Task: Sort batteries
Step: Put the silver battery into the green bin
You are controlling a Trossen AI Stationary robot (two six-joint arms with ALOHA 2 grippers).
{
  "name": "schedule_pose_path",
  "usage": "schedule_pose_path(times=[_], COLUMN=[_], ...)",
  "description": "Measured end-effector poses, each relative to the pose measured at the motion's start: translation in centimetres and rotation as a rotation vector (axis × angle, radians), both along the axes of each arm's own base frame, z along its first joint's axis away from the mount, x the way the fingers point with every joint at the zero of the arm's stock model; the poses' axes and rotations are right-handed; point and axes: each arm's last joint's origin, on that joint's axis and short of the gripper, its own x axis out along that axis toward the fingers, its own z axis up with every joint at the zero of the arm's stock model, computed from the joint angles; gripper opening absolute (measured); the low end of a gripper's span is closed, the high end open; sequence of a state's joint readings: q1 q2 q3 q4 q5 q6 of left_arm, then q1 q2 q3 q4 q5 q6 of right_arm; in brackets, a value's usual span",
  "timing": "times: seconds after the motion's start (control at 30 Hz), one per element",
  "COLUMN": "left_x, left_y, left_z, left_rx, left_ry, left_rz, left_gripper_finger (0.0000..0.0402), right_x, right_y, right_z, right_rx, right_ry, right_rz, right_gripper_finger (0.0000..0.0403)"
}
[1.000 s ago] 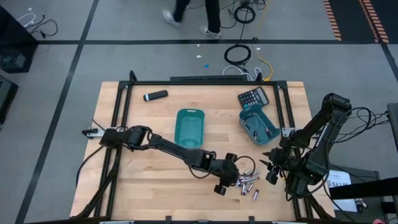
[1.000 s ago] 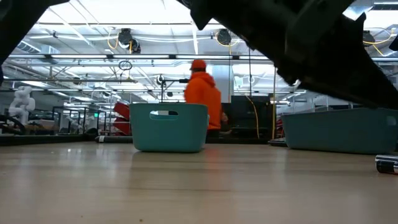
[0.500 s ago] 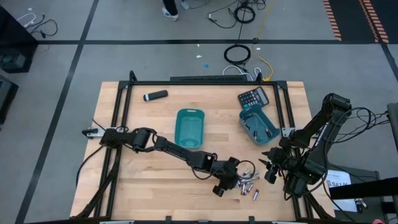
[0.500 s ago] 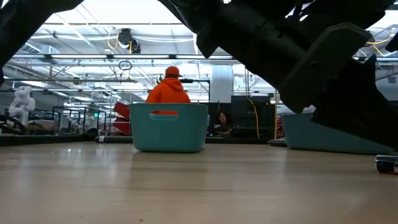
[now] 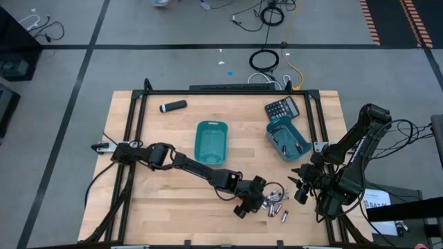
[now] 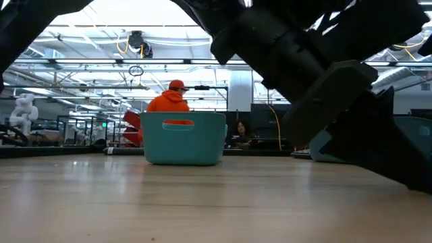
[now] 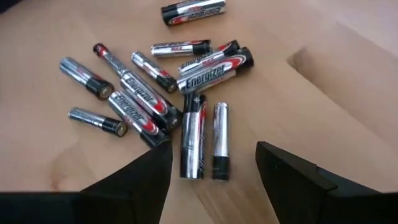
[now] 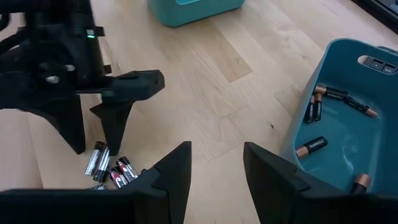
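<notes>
A loose heap of small silver-and-black cylindrical batteries [image 7: 163,93] lies on the pale wooden surface [image 5: 173,214] near its front edge, right of centre; most touch or overlap one another, two lie side by side at the heap's near side, and one lies a little apart; the left end effector [image 5: 248,202] hangs just over the heap's left side with its two dark fingers [image 7: 134,183] spread wide and nothing between them, the pair of side-by-side cells showing in the gap; the right end effector [image 5: 302,187] waits raised at the right edge of the surface, near the heap, its fingers [image 8: 171,174] partly apart and holding nothing; beyond it, toward the far right, a teal plastic bin [image 5: 288,139] stands at an angle and holds several dark cells with copper ends [image 8: 323,112]; a second teal plastic bin [image 5: 211,142] stands near the middle of the surface; a dark calculator [image 5: 282,108] lies just behind the angled bin; a black cylinder with a white tip [image 5: 172,106] lies at the far left; in the room behind, a person in an orange hooded top [image 6: 169,101] shows above the middle bin.
</notes>
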State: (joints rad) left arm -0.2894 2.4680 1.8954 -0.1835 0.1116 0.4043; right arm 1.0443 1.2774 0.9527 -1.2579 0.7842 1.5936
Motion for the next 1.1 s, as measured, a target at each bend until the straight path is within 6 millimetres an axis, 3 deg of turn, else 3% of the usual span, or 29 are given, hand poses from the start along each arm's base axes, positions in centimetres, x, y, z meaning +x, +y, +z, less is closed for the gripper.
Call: schedule_pose_path(times=[0.33, 0.67, 1.1], left_x=[0.2, 0.4, 0.6], left_y=[-0.1, -0.3, 0.2], left_z=[0.6, -0.6, -0.7], left_rx=[0.041, 0.022, 0.031], left_ry=[-0.024, -0.011, -0.018], left_rz=[0.012, -0.019, 0.012], left_gripper_finger=[0.0244, 0.0244, 0.0244], right_x=[0.0, 0.1, 2.5], right_y=[0.0, 0.0, -1.7], right_z=[0.0, 0.0, -0.2], right_rx=[0.003, 0.011, -0.066], right_ry=[-0.006, -0.014, 0.024], right_rz=[-0.006, -0.013, -0.086], right_gripper_finger=[0.0137, 0.0137, 0.0137])
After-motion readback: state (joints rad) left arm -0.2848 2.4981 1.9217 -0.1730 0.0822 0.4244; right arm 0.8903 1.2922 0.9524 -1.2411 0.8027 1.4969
